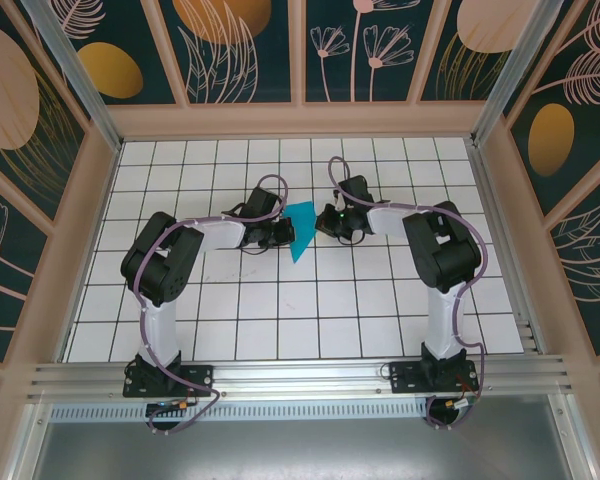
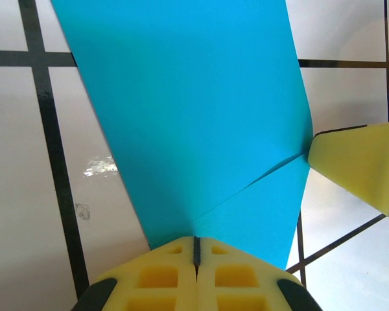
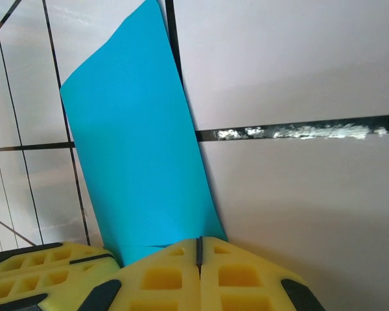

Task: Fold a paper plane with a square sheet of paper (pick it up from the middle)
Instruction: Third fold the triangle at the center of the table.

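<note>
The square sheet of paper point(image 1: 300, 232), teal-blue, lies on the tiled floor between both grippers at the middle of the table. My left gripper point(image 1: 283, 236) is shut on its left edge. In the left wrist view the jaws point(image 2: 196, 241) pinch the paper point(image 2: 194, 116) where a diagonal crease starts. My right gripper point(image 1: 323, 225) is shut on the opposite edge. In the right wrist view its jaws point(image 3: 198, 241) clamp the lower corner of the paper point(image 3: 136, 149), which curves upward. The sheet has layers and a crease but no paper plane shape.
A white floor with a black grid point(image 1: 280, 310) spreads under both arms. Wooden walls point(image 1: 300, 120) close in the back and sides. The right gripper's yellow finger point(image 2: 356, 165) shows in the left wrist view. The left gripper's fingers point(image 3: 32, 272) show in the right wrist view.
</note>
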